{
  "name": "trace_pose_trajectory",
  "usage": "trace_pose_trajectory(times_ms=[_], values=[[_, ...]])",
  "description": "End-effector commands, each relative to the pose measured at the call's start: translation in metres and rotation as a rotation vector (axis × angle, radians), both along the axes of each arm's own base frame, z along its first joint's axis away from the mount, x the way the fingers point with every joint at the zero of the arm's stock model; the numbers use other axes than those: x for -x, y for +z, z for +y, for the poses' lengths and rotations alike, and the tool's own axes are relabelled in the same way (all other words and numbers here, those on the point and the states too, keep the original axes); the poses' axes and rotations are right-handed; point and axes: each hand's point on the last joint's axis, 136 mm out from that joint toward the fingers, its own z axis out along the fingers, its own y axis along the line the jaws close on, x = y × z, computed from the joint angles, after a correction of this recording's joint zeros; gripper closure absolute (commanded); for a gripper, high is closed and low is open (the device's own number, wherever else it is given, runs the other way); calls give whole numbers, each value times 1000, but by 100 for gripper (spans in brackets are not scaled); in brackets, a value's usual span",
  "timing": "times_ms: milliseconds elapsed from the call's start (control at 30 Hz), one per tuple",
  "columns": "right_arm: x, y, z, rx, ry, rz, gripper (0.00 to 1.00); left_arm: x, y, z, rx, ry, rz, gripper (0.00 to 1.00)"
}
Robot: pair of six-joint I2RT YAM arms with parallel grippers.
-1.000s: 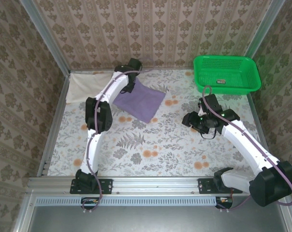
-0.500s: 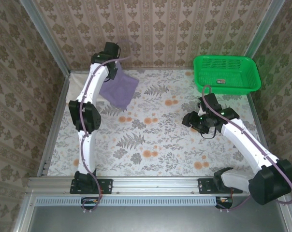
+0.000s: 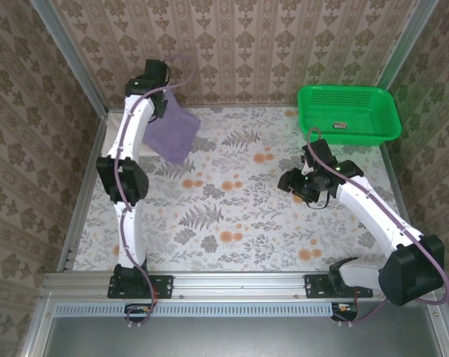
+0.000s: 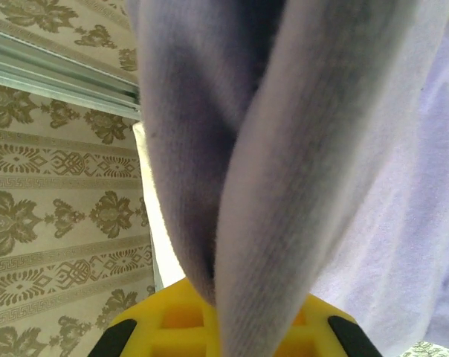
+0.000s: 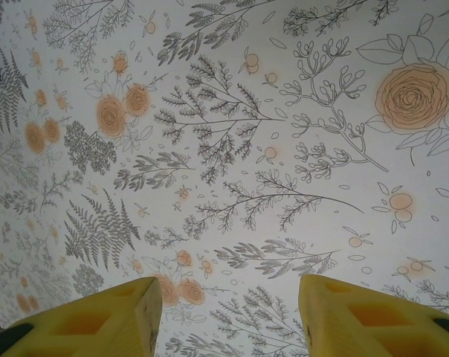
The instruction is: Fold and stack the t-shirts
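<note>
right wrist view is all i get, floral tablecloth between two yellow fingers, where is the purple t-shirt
Observer: The left hand grips the purple cloth t-shirt, which hangs from it at the far left corner.
Operator: anything under it
Observer: Yes, the cream cloth t-shirt lies flat there, and from above the hanging purple one partly covers it.
Operator: and the basket
Observer: The green plastic mesh basket sits at the far right corner, beyond your open right hand.
</note>
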Motion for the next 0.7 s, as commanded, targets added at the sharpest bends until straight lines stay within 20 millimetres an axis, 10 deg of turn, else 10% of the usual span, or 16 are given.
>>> trace_pose_trajectory(times_ms=[0,667], values=[[-4,9,7,-18,27,-18,47,8,53,12,10,24,-111,100],[-3,8,14,-16,33,-14,48,17,76,47,63,130,-166,100]])
